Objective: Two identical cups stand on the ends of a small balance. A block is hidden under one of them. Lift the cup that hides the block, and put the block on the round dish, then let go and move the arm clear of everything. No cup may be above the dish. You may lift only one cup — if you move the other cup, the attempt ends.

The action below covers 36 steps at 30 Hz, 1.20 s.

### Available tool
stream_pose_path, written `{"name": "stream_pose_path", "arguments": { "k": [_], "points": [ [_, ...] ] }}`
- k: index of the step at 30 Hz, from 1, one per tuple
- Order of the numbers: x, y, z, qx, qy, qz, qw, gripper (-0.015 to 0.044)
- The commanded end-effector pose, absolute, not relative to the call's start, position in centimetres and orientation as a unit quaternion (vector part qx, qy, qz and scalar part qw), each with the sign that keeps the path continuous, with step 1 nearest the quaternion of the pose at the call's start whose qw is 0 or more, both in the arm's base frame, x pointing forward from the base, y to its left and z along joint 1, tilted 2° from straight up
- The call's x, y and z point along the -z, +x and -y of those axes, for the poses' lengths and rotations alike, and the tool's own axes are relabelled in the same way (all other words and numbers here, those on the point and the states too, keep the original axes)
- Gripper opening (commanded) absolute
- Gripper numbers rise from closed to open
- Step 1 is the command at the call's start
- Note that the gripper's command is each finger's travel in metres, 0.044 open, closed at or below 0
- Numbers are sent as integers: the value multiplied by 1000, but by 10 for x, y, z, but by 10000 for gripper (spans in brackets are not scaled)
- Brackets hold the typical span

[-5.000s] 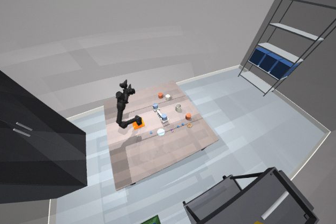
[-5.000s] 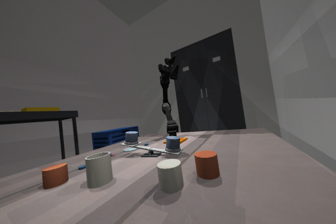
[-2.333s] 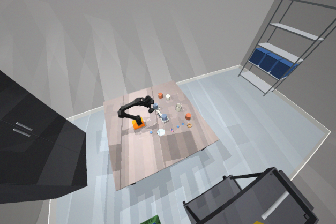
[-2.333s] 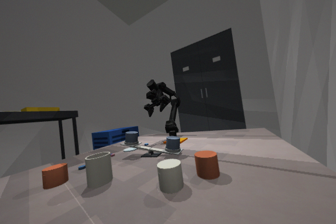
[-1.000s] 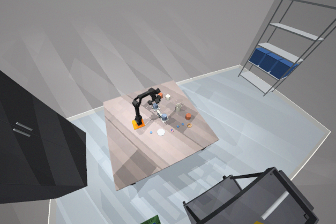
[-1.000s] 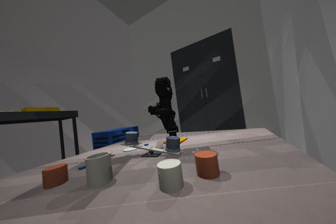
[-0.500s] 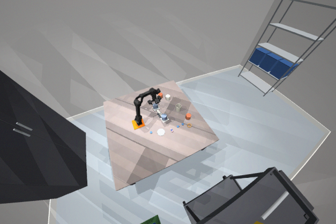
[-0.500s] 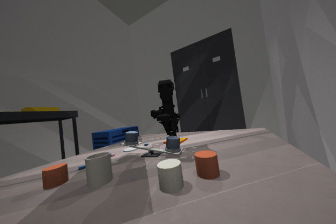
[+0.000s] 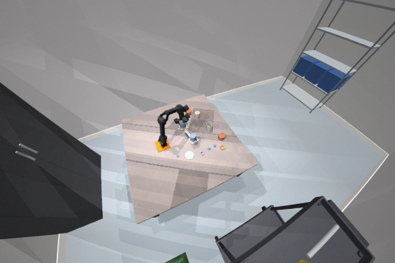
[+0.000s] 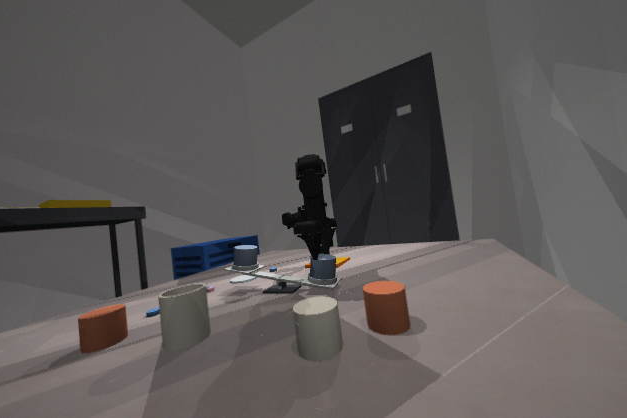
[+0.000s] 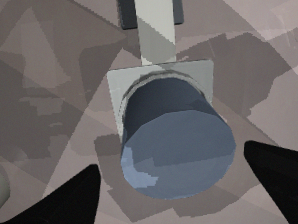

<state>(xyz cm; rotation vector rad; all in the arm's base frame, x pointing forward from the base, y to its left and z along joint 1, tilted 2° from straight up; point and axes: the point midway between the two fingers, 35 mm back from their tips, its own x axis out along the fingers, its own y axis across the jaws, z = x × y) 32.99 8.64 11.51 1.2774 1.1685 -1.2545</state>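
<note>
Top view: the gripper (image 9: 183, 121) hangs over the balance (image 9: 188, 133), well apart from the round dish (image 9: 189, 155). Exterior view: it sits directly above the lower cup (image 10: 322, 268). Wrist view: fingers spread wide, empty, flanking this cup.

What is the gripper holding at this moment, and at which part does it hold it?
Nothing is held. The gripper is open, its jaws standing wide on either side of the blue-grey cup on the balance pad, without touching it.
</note>
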Motion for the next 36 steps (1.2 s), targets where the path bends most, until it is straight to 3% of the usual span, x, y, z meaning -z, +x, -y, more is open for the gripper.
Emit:
{"name": "stream_pose_path", "arguments": {
  "k": [1,26,28,36],
  "points": [
    [-106,328,-85,520,521,-479,479,440],
    [-68,326,-85,520,521,-479,479,440],
    [-68,326,-85,520,521,-479,479,387],
    [-68,326,-85,520,521,-479,479,334]
  ]
}}
